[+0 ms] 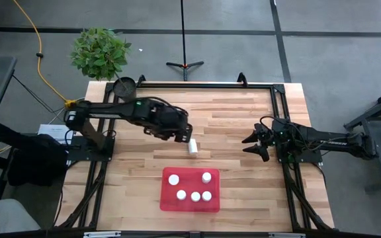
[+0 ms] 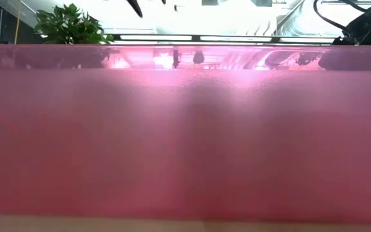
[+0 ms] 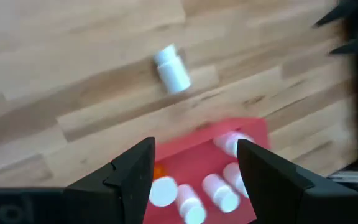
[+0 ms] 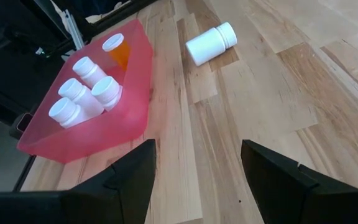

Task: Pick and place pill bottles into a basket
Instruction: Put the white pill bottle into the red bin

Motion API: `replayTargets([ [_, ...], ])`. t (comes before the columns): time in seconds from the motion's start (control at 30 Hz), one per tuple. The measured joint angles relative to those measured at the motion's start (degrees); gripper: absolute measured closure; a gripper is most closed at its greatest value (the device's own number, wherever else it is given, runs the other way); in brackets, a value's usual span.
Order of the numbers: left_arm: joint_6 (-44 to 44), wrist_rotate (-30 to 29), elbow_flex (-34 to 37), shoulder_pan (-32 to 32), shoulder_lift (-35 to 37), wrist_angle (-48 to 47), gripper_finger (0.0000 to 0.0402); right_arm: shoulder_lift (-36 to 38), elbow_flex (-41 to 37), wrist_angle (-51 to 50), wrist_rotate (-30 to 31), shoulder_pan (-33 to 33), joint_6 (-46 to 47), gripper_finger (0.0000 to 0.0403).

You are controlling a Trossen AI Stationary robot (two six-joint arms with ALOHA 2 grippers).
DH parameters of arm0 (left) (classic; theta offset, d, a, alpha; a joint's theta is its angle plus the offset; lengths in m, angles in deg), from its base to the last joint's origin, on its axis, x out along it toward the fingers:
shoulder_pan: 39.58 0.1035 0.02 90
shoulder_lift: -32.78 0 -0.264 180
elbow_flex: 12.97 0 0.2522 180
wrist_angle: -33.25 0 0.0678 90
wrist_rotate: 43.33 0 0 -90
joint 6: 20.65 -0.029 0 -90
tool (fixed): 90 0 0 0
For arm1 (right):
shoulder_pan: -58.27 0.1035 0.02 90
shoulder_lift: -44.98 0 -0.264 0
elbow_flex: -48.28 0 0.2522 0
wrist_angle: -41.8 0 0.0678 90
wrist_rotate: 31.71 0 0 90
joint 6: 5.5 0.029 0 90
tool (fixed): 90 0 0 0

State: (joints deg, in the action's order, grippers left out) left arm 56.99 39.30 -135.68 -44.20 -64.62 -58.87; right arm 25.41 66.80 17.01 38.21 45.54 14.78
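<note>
You see one white bottle (image 1: pixel 192 147) lying on its side on the surface (image 1: pixel 243 112), just beside your left end effector (image 1: pixel 184 137), whose fingers stand apart and hold nothing. Five bottles (image 1: pixel 190 187) stand in the basket (image 1: pixel 167 198), one seemingly amber. Your right end effector (image 1: pixel 251 147) waits released, well apart at the right edge.

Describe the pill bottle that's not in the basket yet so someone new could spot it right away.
Find the red basket near the table's front edge, with five bottles standing upright inside. Beyond it, on the bare wood just past the left arm's tool, lies the loose bottle. It is all white and the only one lying on its side outside the basket.
</note>
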Motion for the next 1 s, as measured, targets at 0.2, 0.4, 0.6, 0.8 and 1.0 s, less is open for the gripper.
replayTargets([
  [0.2,-4.6,7.3,0.2,2.8,-3.5,1.9,0.014,0.0,0.0,0.2,0.0,0.0,0.0,0.0176],
  [0.4,-10.4,11.7,0.2,5.6,-4.7,7.9,0.0135,0.0,0.0,0.5,0.1,0.0,-0.4,0.0176],
  [0.6,-16.0,14.6,0.2,6.9,-4.7,14.7,0.014,0.0,0.0,0.5,0.1,0.0,-0.3,0.0176],
  [0.8,-14.5,14.6,0.2,6.9,-4.7,15.3,0.0152,0.0,0.0,0.5,0.0,0.0,-0.2,0.0176],
  [1.0,-15.4,13.0,0.2,6.9,-5.9,10.8,0.0137,0.0,0.0,0.5,0.0,0.0,-0.5,0.0176],
])
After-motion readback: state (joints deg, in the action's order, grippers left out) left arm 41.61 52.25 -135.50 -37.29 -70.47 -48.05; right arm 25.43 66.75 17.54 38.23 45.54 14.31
